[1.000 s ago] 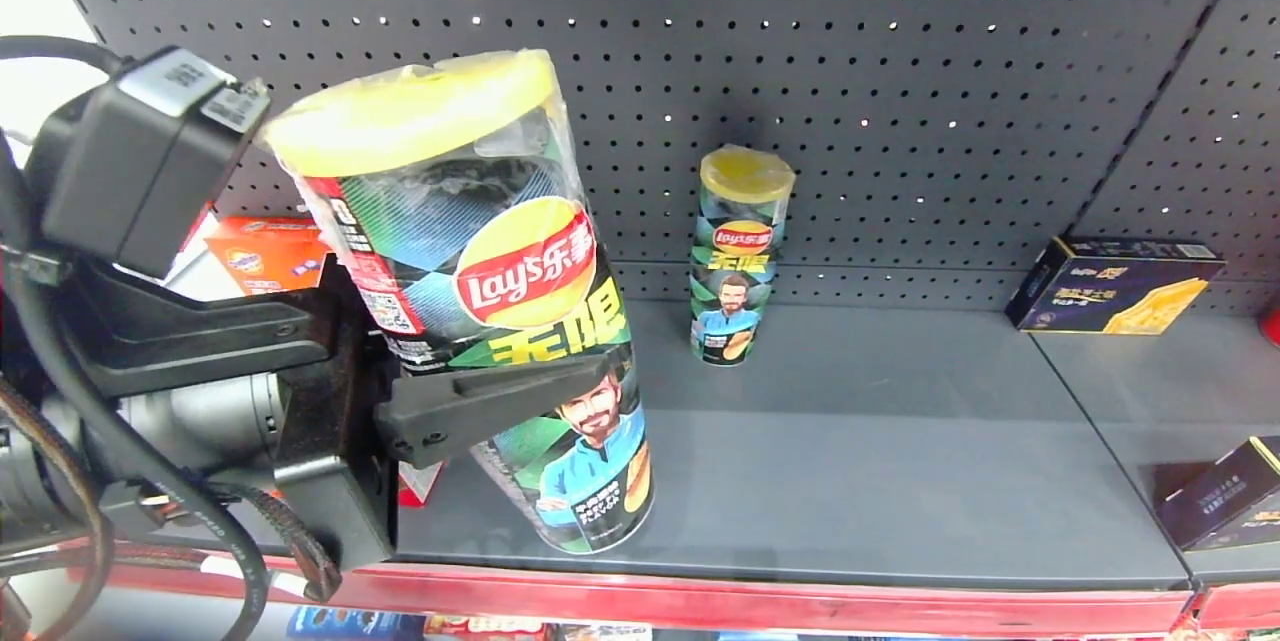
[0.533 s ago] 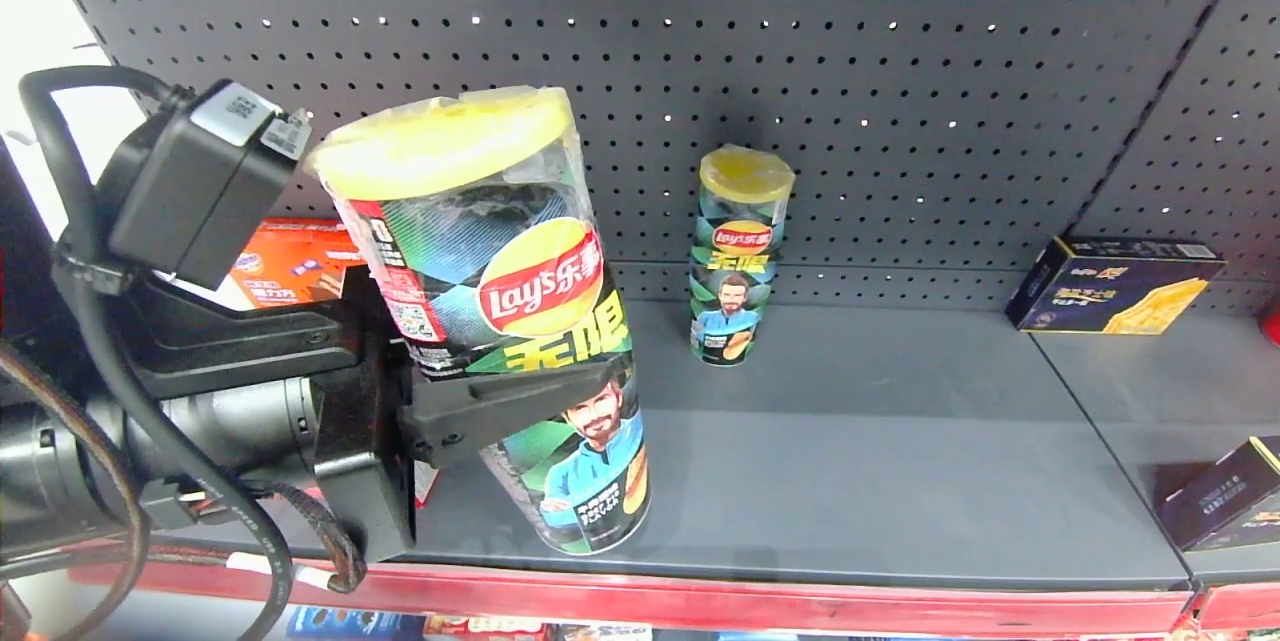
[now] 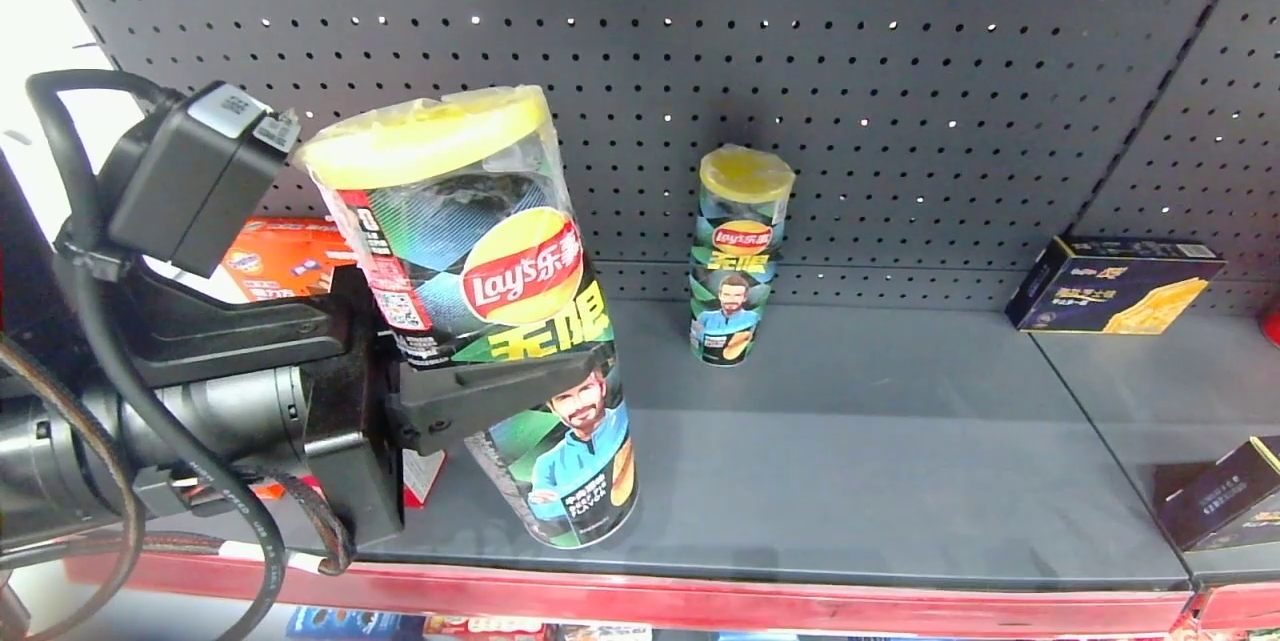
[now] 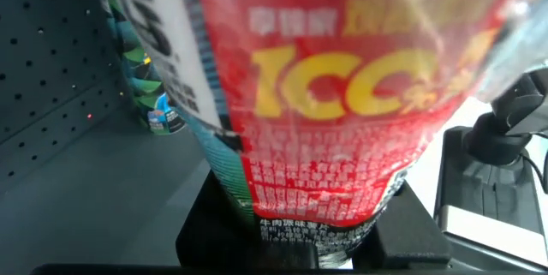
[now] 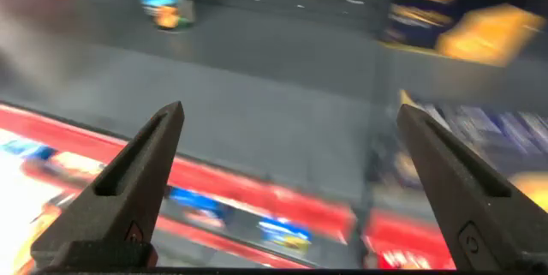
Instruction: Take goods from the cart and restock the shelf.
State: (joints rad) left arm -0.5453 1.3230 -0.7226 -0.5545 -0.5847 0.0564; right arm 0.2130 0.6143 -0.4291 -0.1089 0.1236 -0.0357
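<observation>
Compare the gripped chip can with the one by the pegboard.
The gripped can, clamped in the left gripper, leans near the front edge of the shelf; the back can stands free and upright at the pegboard. Both are yellow-topped, with matching designs.

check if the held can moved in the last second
Yes. The held can has sunk a little, its lid now lower against the pegboard, and its base has edged left, away from the back can, which stayed put.
</observation>
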